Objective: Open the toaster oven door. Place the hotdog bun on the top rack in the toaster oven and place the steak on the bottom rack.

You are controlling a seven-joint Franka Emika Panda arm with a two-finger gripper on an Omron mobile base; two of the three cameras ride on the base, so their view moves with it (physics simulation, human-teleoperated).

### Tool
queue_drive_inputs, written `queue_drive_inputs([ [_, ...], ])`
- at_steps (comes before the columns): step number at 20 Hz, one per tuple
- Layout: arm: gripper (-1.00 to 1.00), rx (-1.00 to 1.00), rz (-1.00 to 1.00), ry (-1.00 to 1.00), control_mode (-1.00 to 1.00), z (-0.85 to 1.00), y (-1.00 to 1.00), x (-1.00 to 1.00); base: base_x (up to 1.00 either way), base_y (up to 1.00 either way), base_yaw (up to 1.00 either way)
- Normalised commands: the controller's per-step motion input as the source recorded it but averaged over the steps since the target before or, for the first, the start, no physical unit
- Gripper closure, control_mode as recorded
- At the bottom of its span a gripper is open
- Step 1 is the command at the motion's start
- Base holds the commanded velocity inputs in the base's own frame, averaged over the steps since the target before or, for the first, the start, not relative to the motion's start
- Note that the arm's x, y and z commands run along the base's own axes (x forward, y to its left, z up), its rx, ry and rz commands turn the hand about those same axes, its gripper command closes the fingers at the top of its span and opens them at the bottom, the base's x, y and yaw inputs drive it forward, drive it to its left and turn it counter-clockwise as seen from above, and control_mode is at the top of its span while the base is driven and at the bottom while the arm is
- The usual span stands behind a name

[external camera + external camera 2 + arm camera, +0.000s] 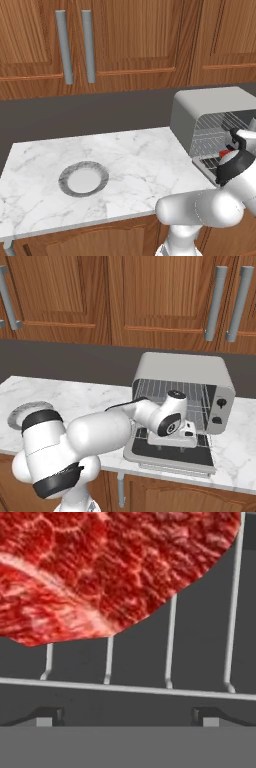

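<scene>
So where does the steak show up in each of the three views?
Left base view: the steak is a small red sliver at the right, beside the arm's dark wrist.
Right base view: the arm covers that spot.
Hand view: it spans the top, over wire bars.
Shared landmark: the toaster oven, door down.

Light was even and bright across both base views, with soft rendered shading and no hard shadows on the marble tabletop. The hand view's close-up steak looked slightly soft and magnified, its texture blurred.
</scene>
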Motion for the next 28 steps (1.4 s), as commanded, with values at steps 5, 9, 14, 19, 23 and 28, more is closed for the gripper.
queue_drive_inputs([
  [5,-1.00,0.03,0.00,0.00,-1.00,-0.09,0.00,0.21,0.00,0.00,0.00],
  [9,-1.00,0.02,-0.01,0.00,-1.00,-0.09,0.00,0.24,0.00,0.00,0.00],
  [14,-1.00,0.05,-0.05,0.00,-1.00,-0.12,0.00,0.30,0.00,0.00,0.00],
  [19,-1.00,0.06,-0.13,-0.03,-1.00,-0.11,0.05,0.34,0.00,0.00,0.00],
  [23,-1.00,0.06,-0.19,-0.05,-1.00,-0.11,0.12,0.37,0.00,0.00,0.00],
  [28,-1.00,0.07,-0.16,-0.02,-1.00,-0.27,0.16,0.17,0.00,0.00,0.00],
])
